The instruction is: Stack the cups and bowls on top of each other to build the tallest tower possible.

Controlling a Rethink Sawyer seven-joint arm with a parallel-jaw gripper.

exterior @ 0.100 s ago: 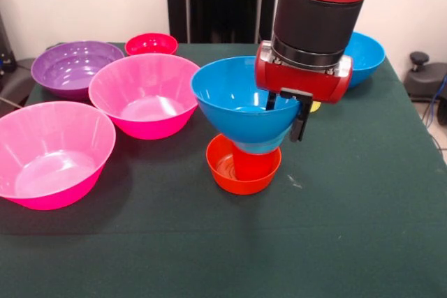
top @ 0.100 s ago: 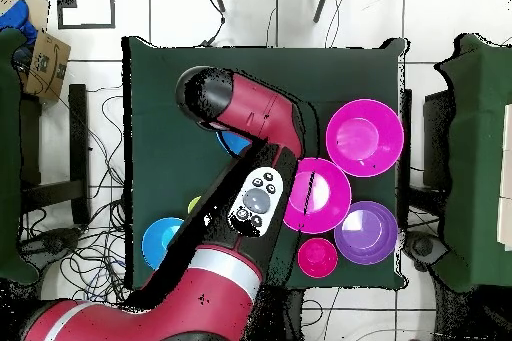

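We see tower (exterior @ 0.100 s ago: pixel 244 141) mid-desk: small orange plastic bowl (exterior @ 0.100 s ago: pixel 243 165) at base, red cup (exterior @ 0.100 s ago: pixel 250 164) standing in it, large glossy blue bowl (exterior @ 0.100 s ago: pixel 241 102) on top. Hand (exterior @ 0.100 s ago: pixel 287 113) straddles that bowl's right rim, one finger inside, one outside; it is released, not clenched. Tower axis vertical, a little left of hand. Coming move, we judge: straight vertical lift clear.

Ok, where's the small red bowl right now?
In the front view the small red bowl sits at the table's far edge, left of centre, just behind the purple bowl and the nearer pink bowl.
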